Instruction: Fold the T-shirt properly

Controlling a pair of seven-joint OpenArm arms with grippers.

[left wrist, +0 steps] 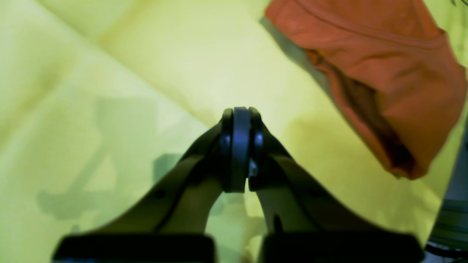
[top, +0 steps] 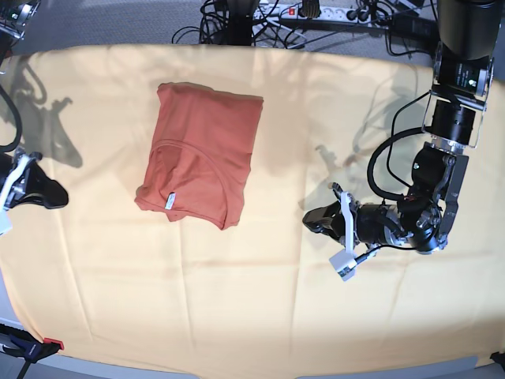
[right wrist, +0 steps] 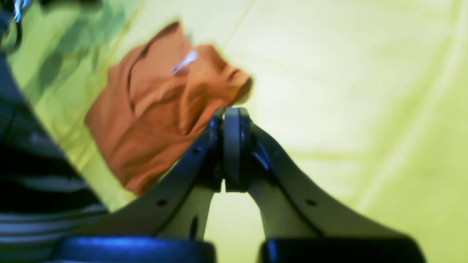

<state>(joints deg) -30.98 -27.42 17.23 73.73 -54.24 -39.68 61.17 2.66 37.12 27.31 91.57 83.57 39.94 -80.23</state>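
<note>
The right arm is mostly cut off at the edge of the base view; only its dark gripper (top: 49, 193) pokes in over the cloth (top: 252, 316). Its own wrist camera is blurred, but the jaws there can be seen pressed together with nothing between them. The left gripper (top: 314, 219) shows whole in the base view, hanging well above bare cloth, and its wrist camera also shows the jaws pressed tight together, empty.

The shirt (top: 203, 154) lies folded into a rough rectangle on the cloth, between the two grippers and well apart from both, nearer the far edge. A small white label (top: 169, 202) shows at the neck, on the near end of the bundle. The fold is uneven: the near left corner bulges and the near edge runs ragged. What lies under the top layer is hidden, so I cannot tell how the sleeves are tucked. The left wrist view catches only one end of the shirt, cut off by the frame, with a dark open gap between its layers.

Cables (top: 260, 16) tangle beyond the far edge of the cloth.
</note>
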